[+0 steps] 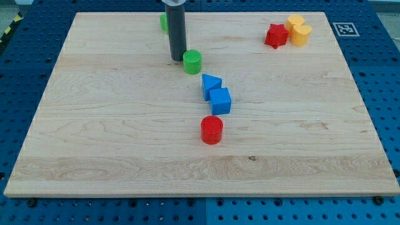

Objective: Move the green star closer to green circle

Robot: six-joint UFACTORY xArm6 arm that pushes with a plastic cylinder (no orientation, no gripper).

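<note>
So right now my tip [177, 59] is sitting on the counter [112, 144] just to the view's left of the green circle [192, 62], close enough that I can't tell if they're touching or only nearly so. No gripper on this rig, it's just the rod, so there's nothing that opens or closes.

The green star [162, 22] is peeking out behind the rod up near the view's top edge. Only a sliver of green is showing, so I'm going off the task for calling it a star; the shape itself isn't readable.

The relation that matters: the star is lying toward the view's top and slightly left of my tip, and the circle is toward the view's bottom and right of the star. So my tip is sitting roughly between them, which looks like the wrong side for pushing. My guess is it needs to be getting around to the far, top side of the star and then shoving it down toward the circle.

Blue triangle [210, 84], blue cube [220, 100] and red cylinder [212, 130] are trailing off toward the view's bottom, well out of that path.
</note>
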